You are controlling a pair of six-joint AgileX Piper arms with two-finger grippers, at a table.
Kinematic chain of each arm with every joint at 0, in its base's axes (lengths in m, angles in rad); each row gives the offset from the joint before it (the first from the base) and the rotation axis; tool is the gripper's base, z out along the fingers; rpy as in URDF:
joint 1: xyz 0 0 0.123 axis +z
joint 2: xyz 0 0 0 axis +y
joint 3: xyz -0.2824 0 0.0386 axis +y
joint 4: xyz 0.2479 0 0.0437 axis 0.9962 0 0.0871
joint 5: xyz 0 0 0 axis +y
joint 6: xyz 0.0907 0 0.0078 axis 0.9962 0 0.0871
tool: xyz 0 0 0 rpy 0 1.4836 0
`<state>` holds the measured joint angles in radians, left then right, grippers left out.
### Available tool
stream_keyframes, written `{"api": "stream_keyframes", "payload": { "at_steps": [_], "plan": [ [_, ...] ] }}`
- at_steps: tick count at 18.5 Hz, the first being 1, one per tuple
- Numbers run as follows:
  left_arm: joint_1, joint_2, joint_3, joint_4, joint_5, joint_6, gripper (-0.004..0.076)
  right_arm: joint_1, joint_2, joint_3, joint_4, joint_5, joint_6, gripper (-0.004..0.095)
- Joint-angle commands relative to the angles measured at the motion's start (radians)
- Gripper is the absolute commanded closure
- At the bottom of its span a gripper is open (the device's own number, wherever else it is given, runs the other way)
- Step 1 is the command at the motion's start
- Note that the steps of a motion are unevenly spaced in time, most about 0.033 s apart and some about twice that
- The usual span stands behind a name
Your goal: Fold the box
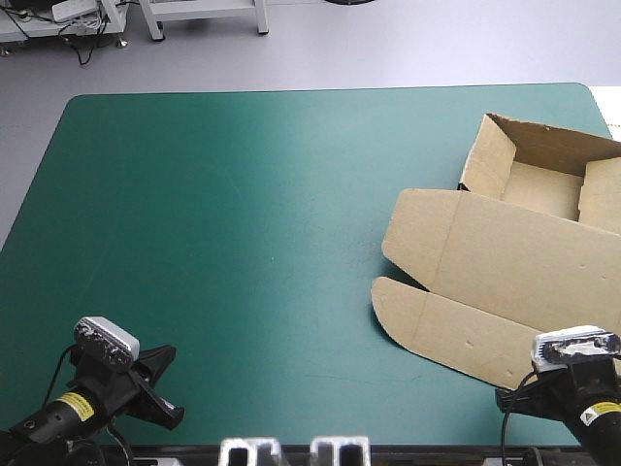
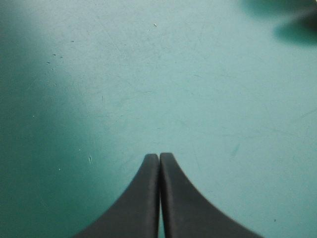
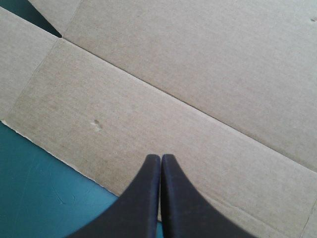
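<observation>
box: brown box (image 1: 505, 254), right side of counter (image 1: 213, 223); tray walls raised at far right, lid (image 1: 466, 320) flat, spread toward near edge
left claw: left claw (image 2: 159, 156) fingers pressed together, nothing held; over bare teal-green cover (image 2: 148, 74), near-left corner, well apart from box
right claw: right claw (image 3: 161, 157) fingers pressed together, nothing held; above lid's near edge, near-right corner

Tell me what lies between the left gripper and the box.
Nothing but bare teal-green cover. The high view shows the stretch from the left gripper to the box with no object on it.
</observation>
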<state>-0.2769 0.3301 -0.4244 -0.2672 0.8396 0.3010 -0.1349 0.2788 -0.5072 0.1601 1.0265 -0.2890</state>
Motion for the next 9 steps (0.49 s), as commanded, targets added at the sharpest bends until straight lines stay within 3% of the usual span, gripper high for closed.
{"api": "stream_keyframes", "payload": {
  "at_steps": [1, 9],
  "plan": [
    [0.002, 0.008, -0.035, -0.019, -0.047, 0.006, 0.0734, 0.002, 0.013, -0.023, 0.006, -0.067, -0.004, 0.0913],
    [0.002, 0.008, -0.035, -0.019, -0.047, 0.006, 0.0734, 0.002, 0.013, -0.019, 0.055, -0.024, 0.026, 0.0918]
  ]
}}
